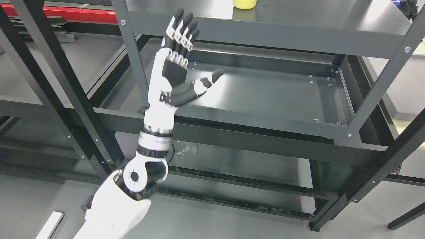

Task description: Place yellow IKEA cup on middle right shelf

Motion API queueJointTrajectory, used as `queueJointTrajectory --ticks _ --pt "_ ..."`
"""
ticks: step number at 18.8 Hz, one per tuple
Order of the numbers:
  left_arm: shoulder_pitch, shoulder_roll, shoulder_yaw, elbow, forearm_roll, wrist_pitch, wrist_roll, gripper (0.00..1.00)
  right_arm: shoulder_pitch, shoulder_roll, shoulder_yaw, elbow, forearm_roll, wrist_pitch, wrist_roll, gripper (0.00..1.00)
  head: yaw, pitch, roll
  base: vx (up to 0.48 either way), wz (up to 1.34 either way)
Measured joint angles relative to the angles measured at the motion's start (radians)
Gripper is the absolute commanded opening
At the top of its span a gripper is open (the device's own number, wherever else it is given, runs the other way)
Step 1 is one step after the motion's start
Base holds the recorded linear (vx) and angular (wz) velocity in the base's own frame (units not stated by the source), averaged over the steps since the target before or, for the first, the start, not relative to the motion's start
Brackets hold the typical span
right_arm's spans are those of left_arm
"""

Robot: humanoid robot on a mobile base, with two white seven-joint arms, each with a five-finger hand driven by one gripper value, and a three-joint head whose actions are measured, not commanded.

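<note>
The yellow cup (244, 3) stands on the top shelf (298, 30) of a dark grey metal rack, cut off by the picture's upper edge. My left hand (196, 49) is raised in front of the rack's left post, below and left of the cup, holding nothing. Its fingers (181, 30) point straight up and the thumb (199, 87) sticks out to the right over the middle shelf (265, 96), so the hand is open. The right arm does not show.
The rack's left post (132, 56) runs just behind my left hand. A second dark rack (49, 83) stands at the left. The rack's right posts (382, 86) slant down the right side. Grey floor lies below.
</note>
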State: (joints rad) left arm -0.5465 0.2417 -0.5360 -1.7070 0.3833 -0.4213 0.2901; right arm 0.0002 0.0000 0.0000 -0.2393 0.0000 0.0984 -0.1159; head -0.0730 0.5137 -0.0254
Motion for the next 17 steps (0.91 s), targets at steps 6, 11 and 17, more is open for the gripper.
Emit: queueJointTrajectory --ticks 6,11,17 --pt "0.123 -0.005 0.005 0.050 -0.031 0.137 0.003 0.99 0.000 0.000 0.000 0.000 0.000 -0.003 0.000 0.99 0.0000 0.000 0.000 -0.076 0.12" --pt "0.194 -0.046 0.058 0.103 -0.056 0.311 0.005 0.99 0.000 0.000 0.000 0.000 0.000 -0.004 0.000 0.99 0.0000 0.000 0.000 -0.051 0.06" --pt "0.250 -0.090 0.122 0.145 -0.115 0.355 0.005 0.99 0.000 0.000 0.000 0.000 0.000 -0.005 0.000 0.99 0.0000 0.000 0.000 -0.006 0.00"
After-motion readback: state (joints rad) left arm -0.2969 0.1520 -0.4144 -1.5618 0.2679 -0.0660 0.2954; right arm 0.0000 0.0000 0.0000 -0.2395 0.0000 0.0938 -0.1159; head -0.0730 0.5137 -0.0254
